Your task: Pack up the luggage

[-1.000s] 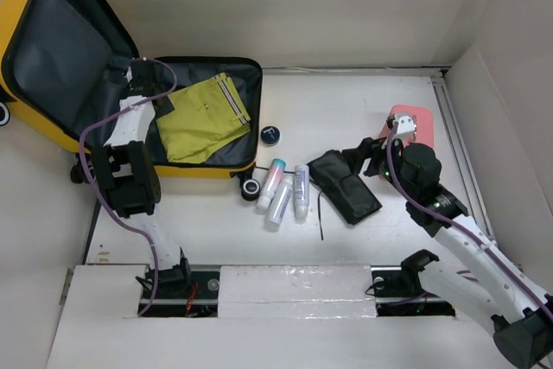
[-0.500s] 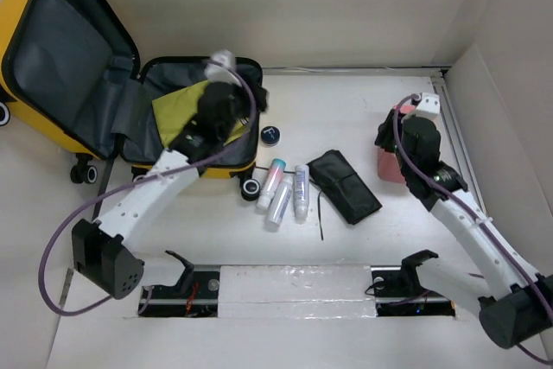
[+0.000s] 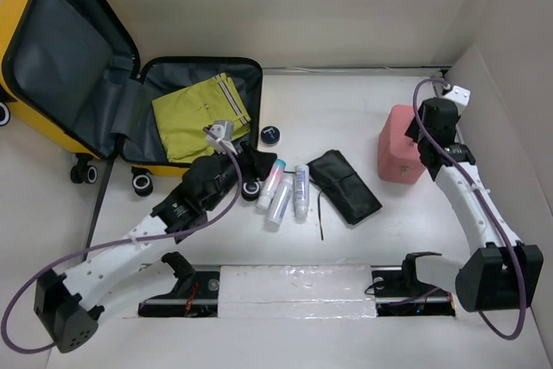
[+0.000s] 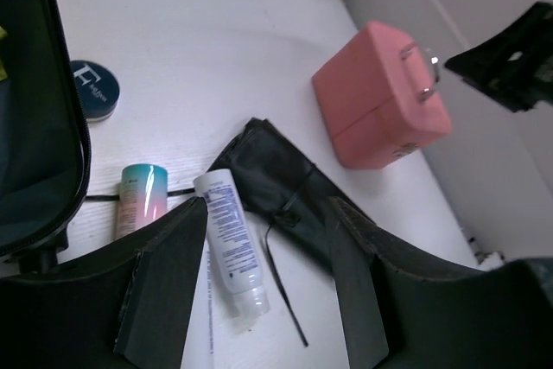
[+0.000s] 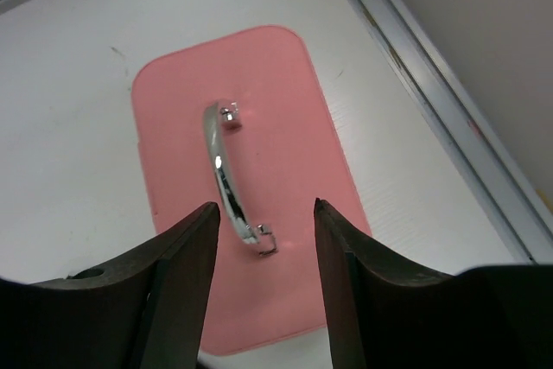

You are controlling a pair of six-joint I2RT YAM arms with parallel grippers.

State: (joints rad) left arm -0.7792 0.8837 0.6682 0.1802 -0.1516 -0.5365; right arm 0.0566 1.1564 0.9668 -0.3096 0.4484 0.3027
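Left tool (image 3: 257,164) just beside open luggage (image 3: 73,49)

Crowded middle, open table toward the back

Tubes (image 3: 300,189), a black pouch (image 3: 344,186) and a round tin (image 3: 271,135) cluster just beside the luggage's (image 3: 52,66) near right corner, where the left gripper (image 3: 252,166) hangs; gaps there are narrow. Bare table lies between pouch and pink case (image 3: 397,146) and along the back. The side wall (image 3: 510,127) hems that case in. A folded yellow-green garment (image 3: 200,114) covers most of the luggage's base
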